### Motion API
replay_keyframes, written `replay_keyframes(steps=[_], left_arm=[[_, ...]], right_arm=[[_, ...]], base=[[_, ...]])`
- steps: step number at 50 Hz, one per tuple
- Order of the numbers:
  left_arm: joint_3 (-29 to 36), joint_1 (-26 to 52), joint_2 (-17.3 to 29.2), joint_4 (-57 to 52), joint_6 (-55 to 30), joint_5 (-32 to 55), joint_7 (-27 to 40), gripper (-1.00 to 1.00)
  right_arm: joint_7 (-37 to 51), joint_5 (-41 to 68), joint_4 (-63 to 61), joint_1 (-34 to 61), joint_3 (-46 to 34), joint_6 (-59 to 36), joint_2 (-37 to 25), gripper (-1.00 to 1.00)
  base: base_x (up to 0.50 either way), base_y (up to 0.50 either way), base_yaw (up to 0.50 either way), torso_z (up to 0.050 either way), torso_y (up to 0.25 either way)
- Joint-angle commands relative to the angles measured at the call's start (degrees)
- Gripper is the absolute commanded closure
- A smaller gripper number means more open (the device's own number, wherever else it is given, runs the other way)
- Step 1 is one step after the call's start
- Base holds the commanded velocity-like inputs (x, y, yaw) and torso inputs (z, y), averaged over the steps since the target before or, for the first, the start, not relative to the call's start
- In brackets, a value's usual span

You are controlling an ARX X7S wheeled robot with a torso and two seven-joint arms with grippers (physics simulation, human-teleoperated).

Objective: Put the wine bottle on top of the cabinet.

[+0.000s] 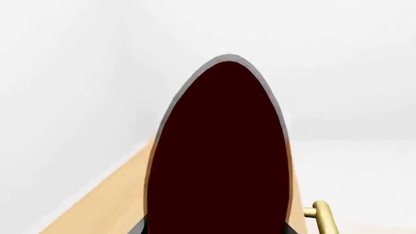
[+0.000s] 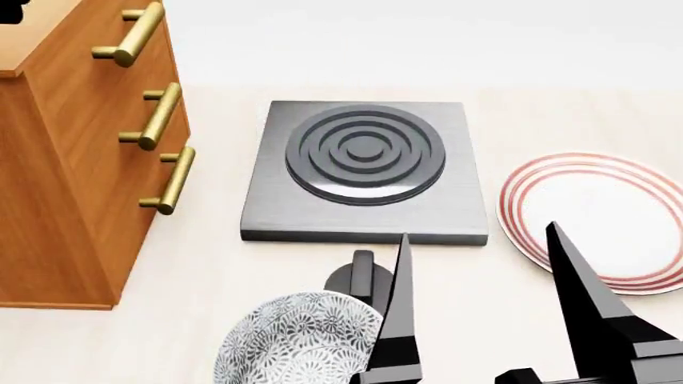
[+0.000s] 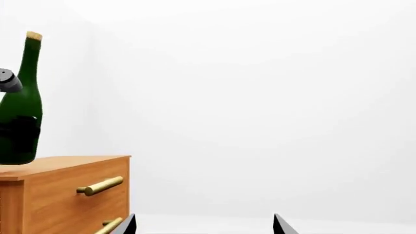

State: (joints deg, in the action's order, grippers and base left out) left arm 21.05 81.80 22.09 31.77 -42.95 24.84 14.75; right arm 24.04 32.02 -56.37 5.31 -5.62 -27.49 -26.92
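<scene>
Plain white walls stand behind a pale tabletop (image 2: 267,272). The right gripper (image 2: 481,264) hangs over the table's near edge, jaws wide apart and empty. The wine bottle (image 3: 23,97) stands upright at the cabinet (image 3: 71,195) top's edge. The left gripper (image 1: 217,229) looks clamped around the bottle, though its fingers are barely visible. A patterned bowl (image 2: 293,340) and striped plate (image 2: 597,216) hold nothing.

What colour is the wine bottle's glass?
Dark green, with a tan cork; the wine bottle shows best in the right wrist view, at the cabinet top.

cabinet (image 2: 75,160), hob (image 2: 365,170), striped plate (image 2: 603,220)
</scene>
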Motion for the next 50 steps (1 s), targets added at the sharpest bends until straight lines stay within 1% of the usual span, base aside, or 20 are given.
replay_keyframes(steps=[1, 21, 31, 50], left_arm=[[-5.1, -4.4, -1.3, 1.3, 4.5, 3.4, 2.6, 1.00], [-5.7, -6.9, -1.4, 1.8, 6.4, 3.8, 2.5, 1.00], [-8.1, -8.5, -1.5, 1.4, 7.3, 5.5, 3.4, 1.00], [-8.9, -9.9, -1.3, 1.3, 7.9, 6.1, 3.9, 1.00]], right_arm=[[0.3, 0.1, 0.4, -0.1, -0.2, 0.5, -0.4, -1.00], [0.6, -0.2, 1.0, 0.0, -1.3, 1.1, -0.8, -1.00], [0.8, -0.6, 1.3, 0.0, -2.3, 1.5, -1.0, -1.00], [1.7, -0.3, 1.5, 0.3, -3.0, 2.0, -1.9, -1.00]], base=[[0.00, 0.00, 0.00, 0.000, 0.000], [0.00, 0.00, 0.00, 0.000, 0.000], [0.00, 0.00, 0.00, 0.000, 0.000], [0.00, 0.00, 0.00, 0.000, 0.000]])
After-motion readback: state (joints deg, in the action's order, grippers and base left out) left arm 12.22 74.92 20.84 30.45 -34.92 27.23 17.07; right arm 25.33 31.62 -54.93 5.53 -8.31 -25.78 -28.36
